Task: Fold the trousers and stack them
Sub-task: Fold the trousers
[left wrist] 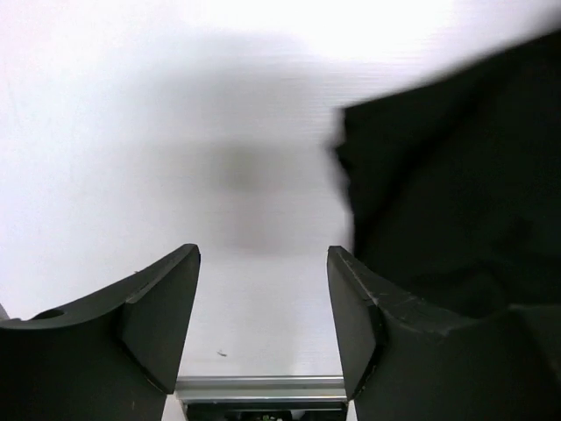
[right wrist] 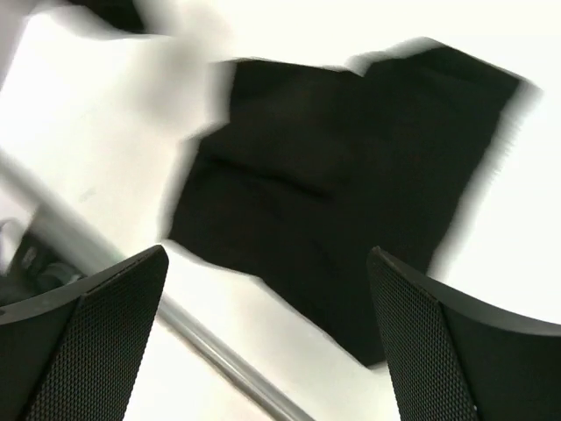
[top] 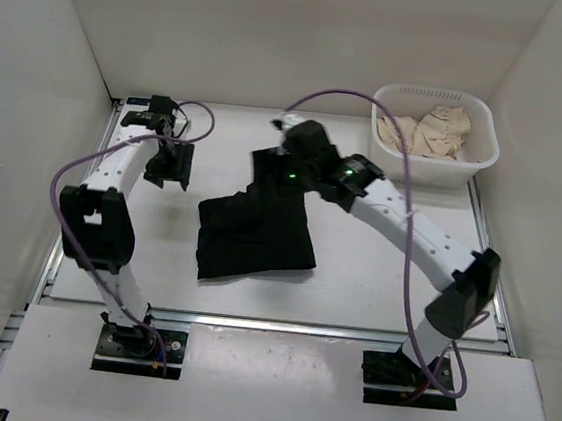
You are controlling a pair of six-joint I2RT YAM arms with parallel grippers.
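The trousers lie folded at the middle of the table, one fold apparently done. Toward the far left corner the left gripper stands open, empty. Above the trousers' far edge the right gripper gapes wide, empty. The next move likely needs a fresh edge grasp.

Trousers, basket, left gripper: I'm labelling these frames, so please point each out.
trousers (top: 259,230), top external view, middle of the folded black cloth
basket (top: 436,170), top external view, near wall of white plastic
left gripper (left wrist: 263,263), left wrist view, midway between its open fingertips
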